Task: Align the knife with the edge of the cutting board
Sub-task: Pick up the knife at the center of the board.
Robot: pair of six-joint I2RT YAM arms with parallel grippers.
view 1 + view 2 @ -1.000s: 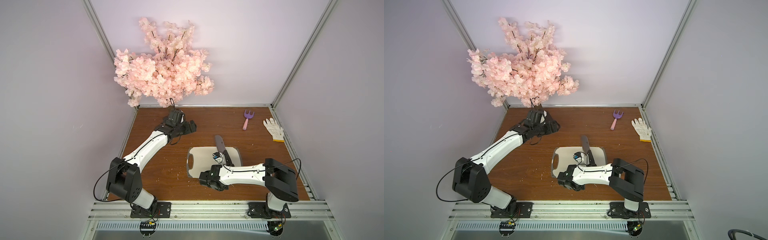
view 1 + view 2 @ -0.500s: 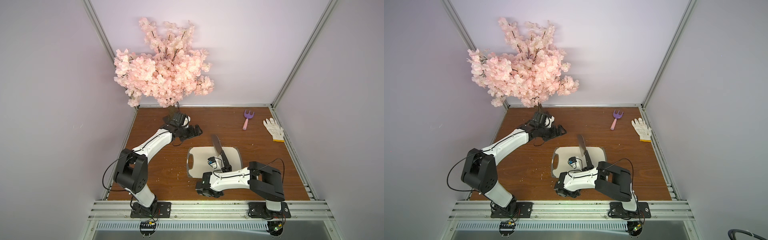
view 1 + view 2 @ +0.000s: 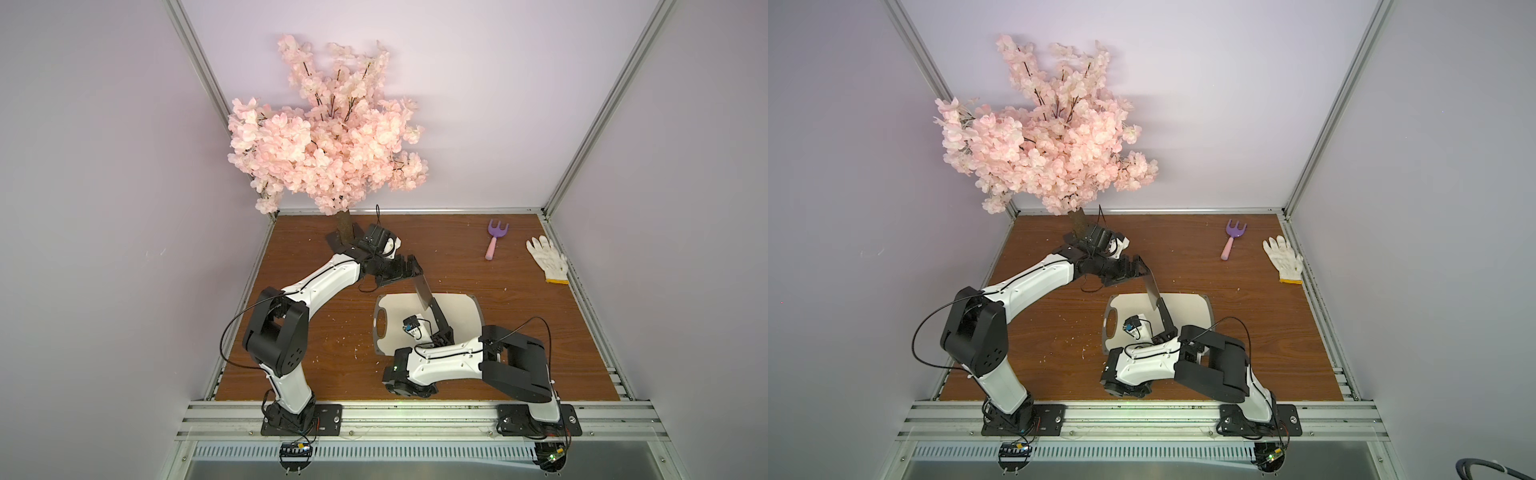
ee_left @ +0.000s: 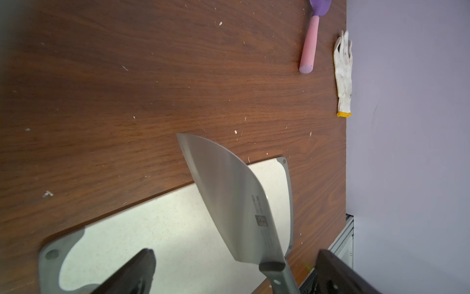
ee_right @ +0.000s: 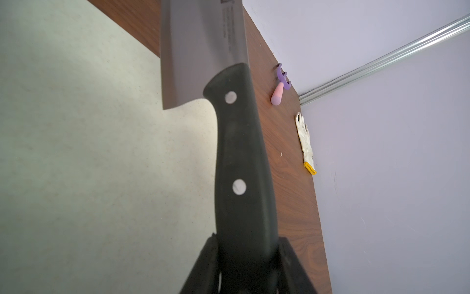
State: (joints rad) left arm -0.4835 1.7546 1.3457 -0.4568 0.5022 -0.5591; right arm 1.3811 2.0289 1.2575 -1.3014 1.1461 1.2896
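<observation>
The right gripper [image 5: 248,259] is clamped on the butt end of the knife [image 5: 241,165]. Its two dark fingers [image 5: 203,267] press the black riveted handle from either side, and the end of the handle is hidden between them. The knife is held over the cutting board [image 3: 457,311] and appears clear of its surface, with the blade angled up and away toward the rear of the table [image 3: 519,332].

In the right wrist view the blade tip is cut off at the frame edge. In both top views the tip lies just beside the left gripper [image 3: 409,269]; contact cannot be determined. The left gripper is fully released, with its fingers [image 4: 137,272] spread wide and holding nothing. Only the finger ends appear in the left wrist view.

The near edge of the board is hidden behind the right arm. Well apart, at the rear right, lie a toy fork [image 3: 494,239] and a white glove [image 3: 548,259]. The trunk base of the blossom tree [image 3: 328,158] is partly covered by the left arm.
</observation>
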